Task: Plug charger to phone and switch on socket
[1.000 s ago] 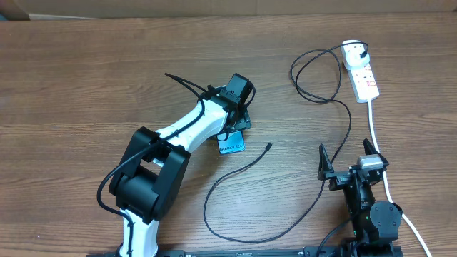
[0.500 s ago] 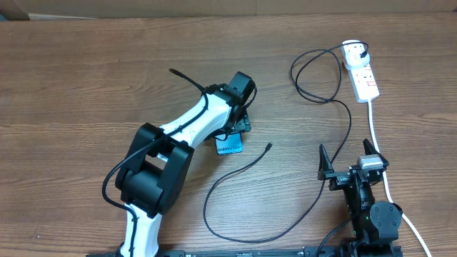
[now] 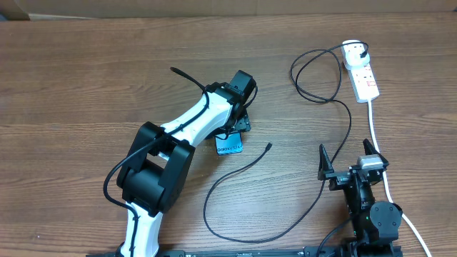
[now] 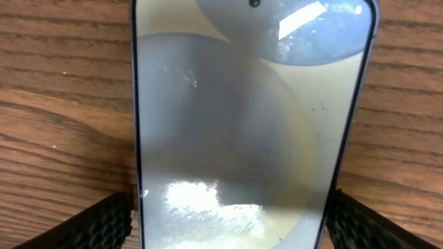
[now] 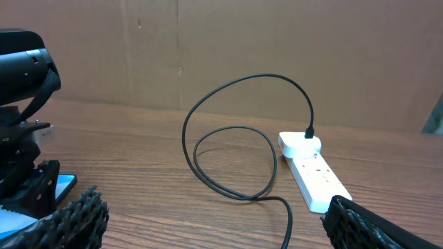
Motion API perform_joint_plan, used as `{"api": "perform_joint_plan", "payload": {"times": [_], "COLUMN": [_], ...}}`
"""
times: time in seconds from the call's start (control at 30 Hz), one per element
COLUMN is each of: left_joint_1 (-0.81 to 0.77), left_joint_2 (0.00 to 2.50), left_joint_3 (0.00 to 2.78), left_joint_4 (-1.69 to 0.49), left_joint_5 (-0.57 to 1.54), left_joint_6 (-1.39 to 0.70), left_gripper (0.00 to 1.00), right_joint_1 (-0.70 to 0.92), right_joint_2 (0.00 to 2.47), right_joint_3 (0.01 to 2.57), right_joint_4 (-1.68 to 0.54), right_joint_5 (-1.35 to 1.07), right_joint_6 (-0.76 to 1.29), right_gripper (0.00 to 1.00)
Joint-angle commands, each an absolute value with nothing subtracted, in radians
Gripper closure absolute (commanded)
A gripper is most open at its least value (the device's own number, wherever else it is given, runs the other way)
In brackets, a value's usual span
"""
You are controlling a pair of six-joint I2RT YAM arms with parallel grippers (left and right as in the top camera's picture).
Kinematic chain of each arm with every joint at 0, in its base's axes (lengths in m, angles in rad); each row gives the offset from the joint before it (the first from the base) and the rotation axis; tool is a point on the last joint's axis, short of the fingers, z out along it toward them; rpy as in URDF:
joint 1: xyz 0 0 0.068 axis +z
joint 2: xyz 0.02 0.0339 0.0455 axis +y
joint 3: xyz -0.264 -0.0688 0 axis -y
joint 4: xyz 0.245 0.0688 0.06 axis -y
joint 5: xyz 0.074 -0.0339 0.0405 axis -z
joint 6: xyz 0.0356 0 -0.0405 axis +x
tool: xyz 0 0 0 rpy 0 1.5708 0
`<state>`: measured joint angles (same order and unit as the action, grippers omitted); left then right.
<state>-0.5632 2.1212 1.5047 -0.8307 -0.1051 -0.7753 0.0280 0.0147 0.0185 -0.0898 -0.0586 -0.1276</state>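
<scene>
The phone [image 3: 230, 145] lies on the table under my left gripper [image 3: 239, 123]; only its light blue end shows from overhead. In the left wrist view the phone [image 4: 249, 117] fills the frame, and my left gripper [image 4: 232, 200] is open around its two long edges. The charger's black cable [image 3: 285, 232] loops over the table, with its connector tip [image 3: 268, 145] lying free just right of the phone. The socket [image 3: 364, 75] is at the far right, with its white adapter [image 3: 353, 50] on top. My right gripper [image 3: 347, 158] stands open near the front edge, empty, with the socket [image 5: 315, 176] ahead of it.
The thick white cord [image 3: 378, 153] runs from the socket down past my right arm. A second loop of black cable [image 5: 235, 155] lies left of the socket. A cardboard wall [image 5: 277, 48] stands behind the table.
My left arm has swung slightly and the phone has shifted a little to the left with it. The cable and my right arm have not moved.
</scene>
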Motion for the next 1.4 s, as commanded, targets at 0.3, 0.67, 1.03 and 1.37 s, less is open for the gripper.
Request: {"api": "perform_joint_plan", "payload": {"times": [0.3, 0.67, 1.03, 1.37], "left_joint_1": [-0.563, -0.563, -0.562, -0.561], "left_joint_2": [2.138, 2.138, 2.137, 2.132], "left_joint_3": [1.510, 1.510, 1.554, 1.659], "left_joint_4": [-0.837, -0.834, -0.868, -0.972], "left_joint_5": [-0.104, -0.104, -0.104, -0.100], "left_joint_6": [-0.767, -0.766, -0.766, -0.767], "left_gripper": [0.23, 0.22, 0.28, 0.29], "right_joint_1": [0.033, 0.033, 0.033, 0.033], "right_joint_2": [0.003, 0.003, 0.003, 0.003], "right_joint_3": [0.009, 0.009, 0.009, 0.009], "right_joint_4": [-0.082, -0.082, -0.082, -0.082], "right_joint_5": [-0.046, -0.046, -0.046, -0.046], "right_joint_6": [-0.129, -0.129, -0.129, -0.129], "right_gripper": [0.00, 0.00, 0.00, 0.00]}}
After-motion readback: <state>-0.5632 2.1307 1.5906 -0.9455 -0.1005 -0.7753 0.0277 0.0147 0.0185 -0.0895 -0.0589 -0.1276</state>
